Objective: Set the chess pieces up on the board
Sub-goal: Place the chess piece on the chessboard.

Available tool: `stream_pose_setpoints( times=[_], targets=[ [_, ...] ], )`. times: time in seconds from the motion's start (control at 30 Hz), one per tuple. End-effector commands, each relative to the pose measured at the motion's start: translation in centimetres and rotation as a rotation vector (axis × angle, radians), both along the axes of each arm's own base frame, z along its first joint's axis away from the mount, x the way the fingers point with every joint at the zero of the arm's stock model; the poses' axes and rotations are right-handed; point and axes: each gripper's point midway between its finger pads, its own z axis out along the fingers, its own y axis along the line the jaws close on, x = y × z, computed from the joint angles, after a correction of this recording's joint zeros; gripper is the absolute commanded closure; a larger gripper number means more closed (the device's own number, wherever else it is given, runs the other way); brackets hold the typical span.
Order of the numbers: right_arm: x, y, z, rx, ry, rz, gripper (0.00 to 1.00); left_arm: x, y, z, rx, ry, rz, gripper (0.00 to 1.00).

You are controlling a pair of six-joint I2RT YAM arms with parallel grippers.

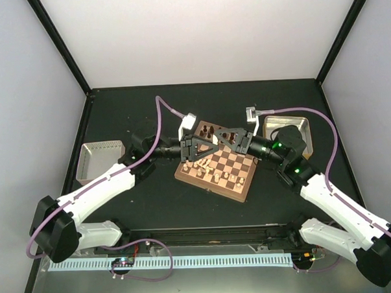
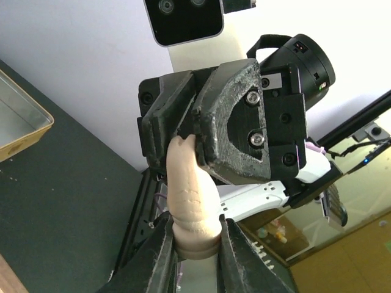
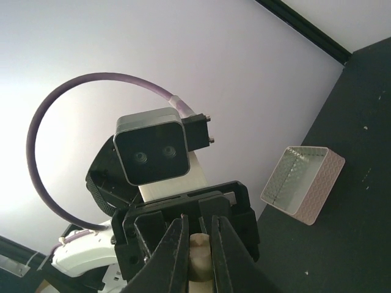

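The board [image 1: 210, 187] lies at the table's middle, turned at an angle, with cream chess pieces [image 1: 203, 165] near its front and dark ones [image 1: 208, 128] at its far edge. Both grippers meet tip to tip above it. My left gripper [image 1: 205, 148] is shut on the base of a pale cream piece [image 2: 190, 189], with its fingers [image 2: 157, 256] on either side. My right gripper [image 1: 220, 141] grips the same piece's top [image 3: 198, 256]. It shows in the left wrist view [image 2: 195, 122] and in its own view [image 3: 200, 220].
A metal tray [image 1: 100, 158] stands left of the board and also shows in the right wrist view [image 3: 303, 180]. A second tray [image 1: 287, 125] stands at the right, partly behind the right arm. Purple cables arch over the two arms.
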Motion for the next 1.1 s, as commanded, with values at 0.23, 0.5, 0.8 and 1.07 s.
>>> stream_pose_setpoints(
  times=[0.23, 0.5, 0.8, 1.07],
  targets=[
    [-1.5, -1.1, 0.5, -0.170, -0.129, -0.013, 0.58, -1.1, 0.3, 2.3, 0.007, -0.378, -0.037, 0.98],
    [-4.3, -1.8, 1.2, -0.388, -0.259, 0.103, 0.45, -2.1, 0.6, 2.7, 0.009, -0.749, -0.077, 0.99],
    [-4.6, -2.1, 2.3, -0.529, -0.375, 0.150, 0.52, -2.4, 0.3, 3.2, 0.073, -0.924, -0.211, 0.99],
    [-5.8, -1.6, 2.8, -0.573, -0.497, 0.260, 0.56, -2.1, 0.0, 1.9, 0.111, -0.911, -0.252, 0.98]
  ],
)
